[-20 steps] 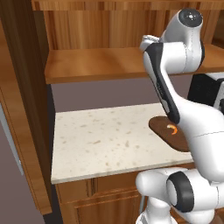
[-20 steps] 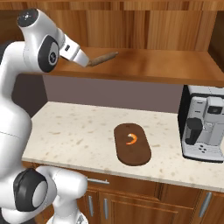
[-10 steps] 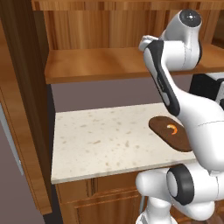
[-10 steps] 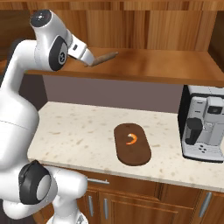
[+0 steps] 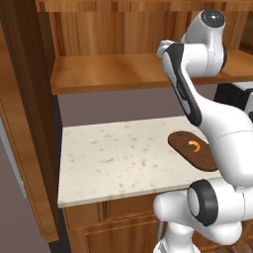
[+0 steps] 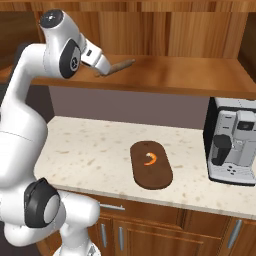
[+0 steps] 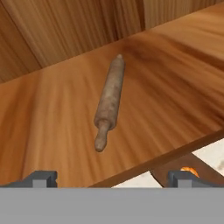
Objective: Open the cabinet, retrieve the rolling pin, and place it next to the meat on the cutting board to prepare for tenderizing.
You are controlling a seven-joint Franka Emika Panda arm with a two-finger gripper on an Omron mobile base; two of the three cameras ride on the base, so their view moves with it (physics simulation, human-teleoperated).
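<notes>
Since a second ago the arm has swung its upper joints toward the open cabinet (image 5: 133, 74), and the pincer (image 6: 102, 70) has edged closer to the shelf; nothing on the desk has shifted.

Nearest, the speckled desk (image 5: 113, 158) carries the cutting board (image 6: 151, 164), a dark oval lying flat, with the meat (image 6: 150, 158) (a small orange crescent) resting on its middle. In the left base view the board (image 5: 192, 150) and the meat (image 5: 196, 146) sit at the desk's right side, partly behind the arm. A coffee machine (image 6: 232, 142) stands on the desk, well apart from the board.

Above, the cabinet's door (image 5: 24, 123) stands swung wide open. Its wooden shelf (image 7: 61, 131) holds the rolling pin (image 7: 109, 101), lying flat with one handle end toward the front edge. The pincer hangs just before that edge, its fingertips (image 7: 41, 178) spread wide and grasping nothing, not touching the rolling pin (image 6: 120, 65).
</notes>
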